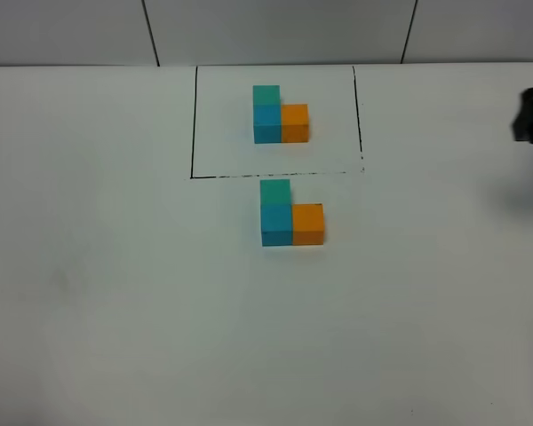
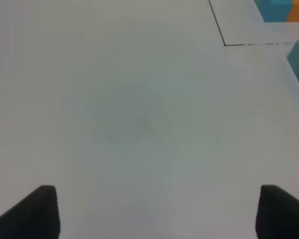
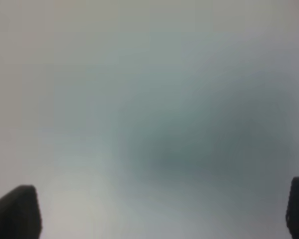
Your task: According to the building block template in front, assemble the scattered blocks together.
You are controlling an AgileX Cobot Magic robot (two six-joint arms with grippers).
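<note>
Looks basically done: the loose blocks [image 1: 290, 216] sit on the surface just near of the framed template [image 1: 280, 115], same L, so both tools, left [image 2: 154, 211] and right [image 3: 159, 211], hang open and empty, well clear.

Bare table [image 1: 115, 311] all round scattered blocks [image 1: 291, 217]; template [image 1: 280, 115] near behind, gap apparently narrow.
</note>
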